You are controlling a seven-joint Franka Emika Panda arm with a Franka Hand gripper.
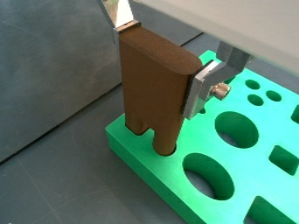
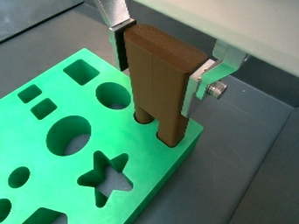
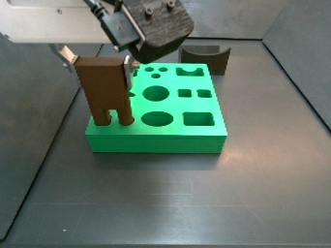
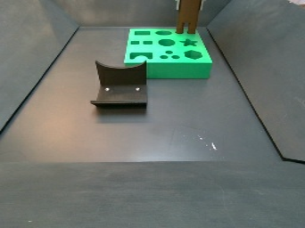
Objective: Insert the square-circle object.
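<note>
Square-circle object (image 1: 156,83), a tall brown block with two long prongs, upright between the gripper (image 1: 163,57) fingers and clasped near its upper end by the two silver plates, one finger (image 2: 205,80) pressed against each narrow side. Prongs point straight down from the gripper; in both wrist views their tips sit in holes at the corner of the green board (image 1: 140,162), so the block stands partly entered while most of its body rises above the board's top face. In a side view the block (image 3: 104,92) stands at the board's (image 3: 155,136) near-left corner, directly beneath the gripper (image 3: 101,60), whose dark body leans in from above. Board top carries round, square and star-shaped cut-outs, spreading away from the gripper across the green surface (image 2: 70,131). Beyond the board from the gripper, a short dark brown block (image 3: 204,55) with a curved notch rests on the grey floor. In a side view the fixture (image 4: 119,86), a dark L-shaped bracket, stands on the floor apart from the gripper and close to the board (image 4: 167,51)
</note>
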